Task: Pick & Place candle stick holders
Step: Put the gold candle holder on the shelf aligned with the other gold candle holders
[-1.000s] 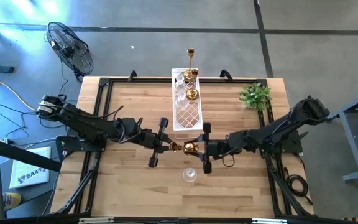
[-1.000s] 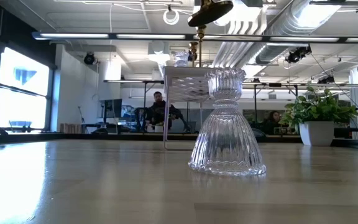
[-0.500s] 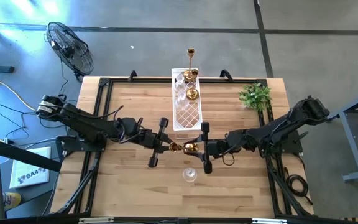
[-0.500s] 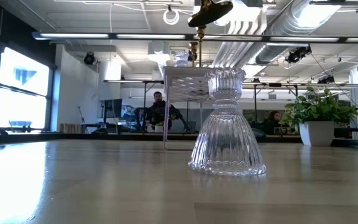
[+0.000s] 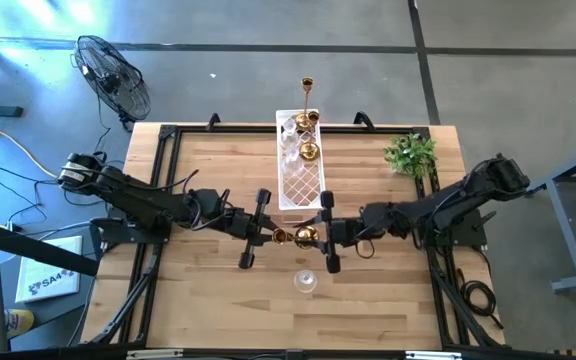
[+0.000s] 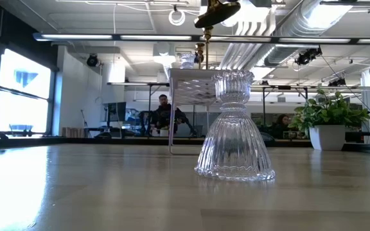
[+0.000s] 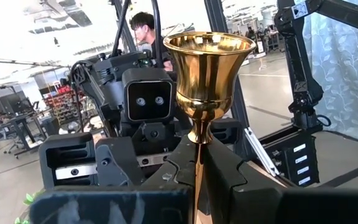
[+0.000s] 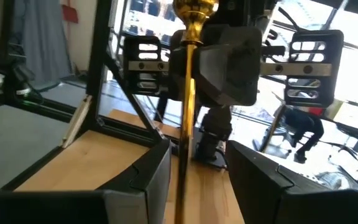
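1. Candle stick holders: I see a few in the white tray (image 5: 300, 180) at the desk (image 5: 208, 290) far edge.
2. Left gripper (image 5: 271, 236) clamped shut on tall gold holder (image 7: 207, 68), held above mid-desk.
3. Right gripper (image 5: 320, 233) parted, its fingers either side of the stem.
4. Glass holder (image 6: 234, 128) stands on the desk nearby.

A light wooden worktop (image 5: 218, 300) edged with a black frame stands on a grey floor (image 5: 488, 60). A white lattice tray (image 5: 301, 185) lies at its far middle, running lengthwise toward the centre. A small green plant (image 5: 410, 153) in a white pot (image 6: 327, 137) sits near the far right corner. Off the worktop, a black fan (image 5: 113, 80) stands on the floor beyond the left corner. In the low view a person (image 6: 164, 112) sits in the room behind, beneath ceiling ducts (image 6: 313, 16)
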You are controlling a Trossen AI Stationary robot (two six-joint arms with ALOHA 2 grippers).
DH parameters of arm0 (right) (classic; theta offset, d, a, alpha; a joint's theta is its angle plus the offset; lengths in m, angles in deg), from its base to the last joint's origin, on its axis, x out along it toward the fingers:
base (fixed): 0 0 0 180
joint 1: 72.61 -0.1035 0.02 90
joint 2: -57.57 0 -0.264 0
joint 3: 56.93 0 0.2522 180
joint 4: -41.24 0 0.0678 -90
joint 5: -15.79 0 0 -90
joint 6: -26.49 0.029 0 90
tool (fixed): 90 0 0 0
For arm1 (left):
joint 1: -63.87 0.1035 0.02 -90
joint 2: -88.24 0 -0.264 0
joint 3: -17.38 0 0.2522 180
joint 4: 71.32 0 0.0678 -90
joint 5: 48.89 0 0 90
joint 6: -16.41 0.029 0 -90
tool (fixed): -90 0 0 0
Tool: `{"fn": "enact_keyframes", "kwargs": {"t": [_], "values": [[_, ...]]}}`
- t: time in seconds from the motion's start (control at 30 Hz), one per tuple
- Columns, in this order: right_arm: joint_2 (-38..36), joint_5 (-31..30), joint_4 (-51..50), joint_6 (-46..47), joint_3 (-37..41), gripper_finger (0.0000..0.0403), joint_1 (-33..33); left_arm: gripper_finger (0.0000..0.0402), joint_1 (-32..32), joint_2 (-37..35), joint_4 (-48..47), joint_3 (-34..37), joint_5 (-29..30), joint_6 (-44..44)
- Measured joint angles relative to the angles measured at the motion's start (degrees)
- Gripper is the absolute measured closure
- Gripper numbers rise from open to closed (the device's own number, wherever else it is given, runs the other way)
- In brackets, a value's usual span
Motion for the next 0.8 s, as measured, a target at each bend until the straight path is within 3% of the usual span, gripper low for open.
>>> {"fn": "enact_keyframes", "kwargs": {"t": [0.57, 0.8], "values": [[0.0, 8.3, -2.1, 4.7, 0.1, 0.0257, 4.1, 0.0398, 0.0, 0.0, 0.1, 0.0, 0.2, 1.0], [0.0, 14.0, -4.3, 4.1, 0.1, 0.0322, 5.8, 0.0398, 0.0, 0.0, 0.0, 0.0, 0.2, 1.2]]}}
